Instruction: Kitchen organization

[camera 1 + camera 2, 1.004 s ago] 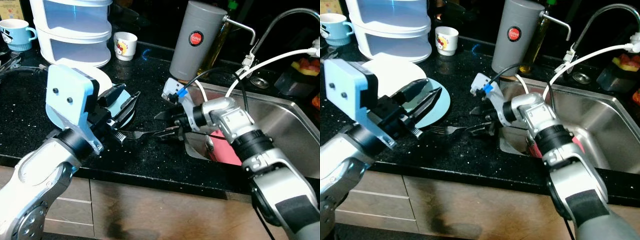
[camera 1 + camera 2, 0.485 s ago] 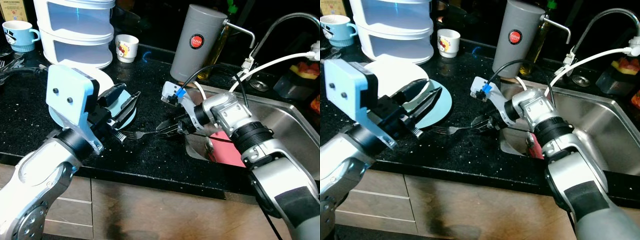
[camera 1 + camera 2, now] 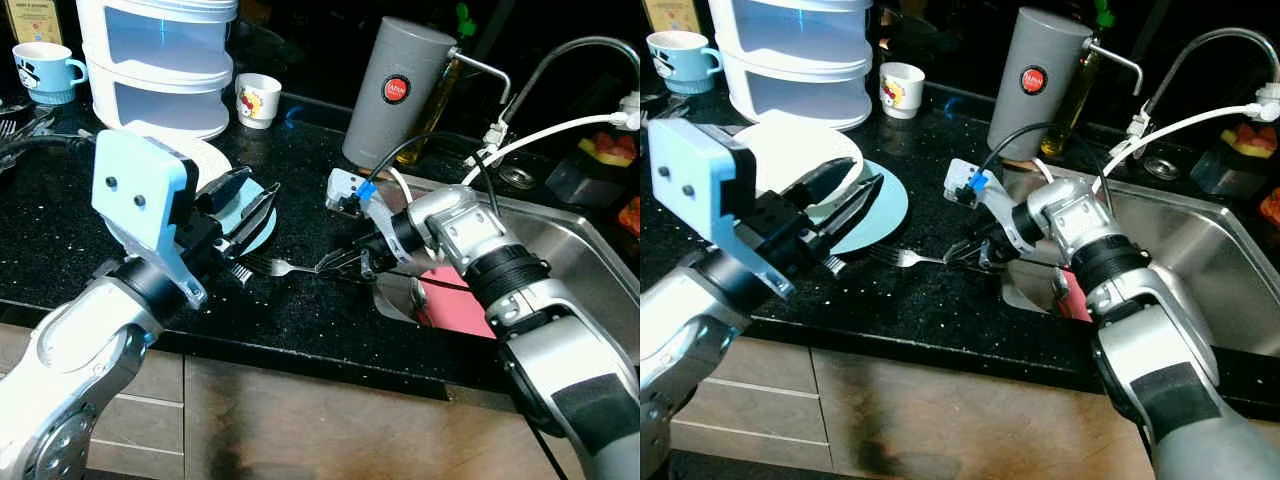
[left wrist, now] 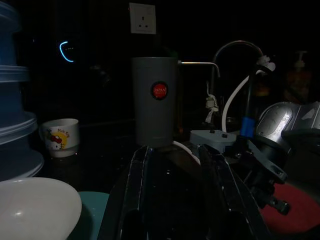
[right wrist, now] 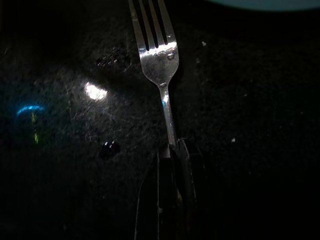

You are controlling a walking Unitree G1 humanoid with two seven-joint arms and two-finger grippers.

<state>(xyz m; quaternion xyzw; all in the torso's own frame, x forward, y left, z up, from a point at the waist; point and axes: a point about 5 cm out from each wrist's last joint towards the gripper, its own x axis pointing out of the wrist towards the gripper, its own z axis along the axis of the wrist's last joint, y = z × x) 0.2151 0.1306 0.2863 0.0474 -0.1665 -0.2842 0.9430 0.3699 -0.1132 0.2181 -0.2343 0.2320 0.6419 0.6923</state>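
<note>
Right gripper [image 3: 335,263] clenched on handle of thin shiny steel fork [image 3: 272,267], tines flat on speckled black stone counter [image 3: 60,230] beside round pale-blue plate [image 3: 880,205]. Left gripper [image 3: 855,200] spread wide above plate. Behind: matte grey cylinder jug [image 3: 388,95], red round label reading "JAPAN"; brushed steel sink [image 3: 580,250].

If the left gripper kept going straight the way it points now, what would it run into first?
Probably the grey canister, straight ahead of the open left gripper; the right gripper sits lower and off to the right. Depth is uncertain.
</note>
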